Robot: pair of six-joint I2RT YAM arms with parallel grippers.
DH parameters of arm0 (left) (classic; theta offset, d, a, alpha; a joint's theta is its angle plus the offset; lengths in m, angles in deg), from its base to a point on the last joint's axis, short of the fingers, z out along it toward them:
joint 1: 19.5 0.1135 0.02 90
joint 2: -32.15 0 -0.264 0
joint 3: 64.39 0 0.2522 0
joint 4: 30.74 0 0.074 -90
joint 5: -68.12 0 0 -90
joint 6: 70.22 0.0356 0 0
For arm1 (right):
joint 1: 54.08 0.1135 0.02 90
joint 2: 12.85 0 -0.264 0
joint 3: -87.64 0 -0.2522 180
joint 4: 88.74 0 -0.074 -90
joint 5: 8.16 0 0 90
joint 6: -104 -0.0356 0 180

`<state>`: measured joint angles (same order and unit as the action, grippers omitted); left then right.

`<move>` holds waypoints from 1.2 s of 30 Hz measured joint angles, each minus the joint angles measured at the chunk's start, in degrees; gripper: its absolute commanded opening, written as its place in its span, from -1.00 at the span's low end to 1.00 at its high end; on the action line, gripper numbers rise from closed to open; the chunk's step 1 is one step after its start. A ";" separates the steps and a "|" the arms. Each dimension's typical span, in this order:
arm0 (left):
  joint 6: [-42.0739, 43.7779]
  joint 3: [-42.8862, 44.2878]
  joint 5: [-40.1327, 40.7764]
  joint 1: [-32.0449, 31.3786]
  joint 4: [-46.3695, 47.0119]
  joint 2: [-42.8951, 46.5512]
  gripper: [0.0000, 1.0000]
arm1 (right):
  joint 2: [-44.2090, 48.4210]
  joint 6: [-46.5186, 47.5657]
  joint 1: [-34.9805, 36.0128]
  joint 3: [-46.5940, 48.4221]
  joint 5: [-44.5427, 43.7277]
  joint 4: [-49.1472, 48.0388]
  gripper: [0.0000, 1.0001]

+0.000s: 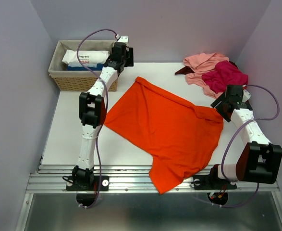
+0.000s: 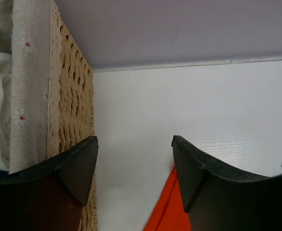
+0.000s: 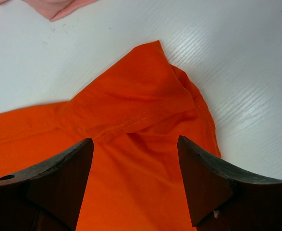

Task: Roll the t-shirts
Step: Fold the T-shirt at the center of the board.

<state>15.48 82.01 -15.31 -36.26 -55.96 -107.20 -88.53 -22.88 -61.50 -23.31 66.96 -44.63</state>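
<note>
A bright orange t-shirt (image 1: pixel 165 130) lies spread flat on the white table, its lower part hanging over the near edge. My left gripper (image 1: pixel 127 61) is open and empty, hovering by the shirt's far corner (image 2: pixel 167 211) next to the basket. My right gripper (image 1: pixel 221 105) is open and empty just above the shirt's right corner; its wrist view shows a folded sleeve (image 3: pixel 131 110) between the jaws. A salmon pink t-shirt (image 1: pixel 203 62), a magenta one (image 1: pixel 226 74) and a dark maroon one (image 1: pixel 181 70) lie heaped at the back right.
A woven wicker basket (image 1: pixel 66 79) with white packets (image 1: pixel 85 57) stands at the back left, close beside my left gripper (image 2: pixel 135 144); its wall shows in the left wrist view (image 2: pixel 71 110). Purple walls enclose the table. A metal rail (image 1: pixel 131 175) runs along the near edge.
</note>
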 measured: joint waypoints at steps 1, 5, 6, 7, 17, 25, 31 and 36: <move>0.02 -0.02 -0.22 0.00 0.07 0.00 0.48 | 0.00 -0.02 0.00 0.00 0.13 0.00 0.52; 0.00 -0.28 -1.77 0.33 0.39 0.00 0.48 | -0.07 -0.02 -0.02 0.00 0.46 -0.09 0.52; 0.00 -0.28 -2.10 0.37 0.39 0.00 0.48 | -0.07 -0.02 -0.02 0.00 0.55 -0.17 0.52; 0.00 -0.28 -2.29 0.37 0.39 0.00 0.49 | -0.07 -0.02 -0.02 0.00 0.59 -0.28 0.52; 1.18 -2.86 -1.88 -1.55 -3.02 3.91 0.55 | 0.02 0.00 -0.02 -0.04 1.03 -0.52 0.53; 0.59 -2.84 -1.14 -7.43 -4.83 11.65 0.39 | 3.43 -0.04 0.00 -5.07 1.95 -0.31 0.48; -4.22 -0.44 -1.36 -10.25 -5.31 8.02 0.28 | 4.11 -0.20 -0.02 -7.82 2.91 0.28 0.46; -10.62 0.26 1.79 -9.42 -5.14 0.07 0.21 | 4.11 -0.20 -0.02 -7.82 3.61 0.24 0.46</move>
<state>4.86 82.27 -13.52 -45.68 -61.10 -107.13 -84.42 -23.08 -61.52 -31.13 70.57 -44.39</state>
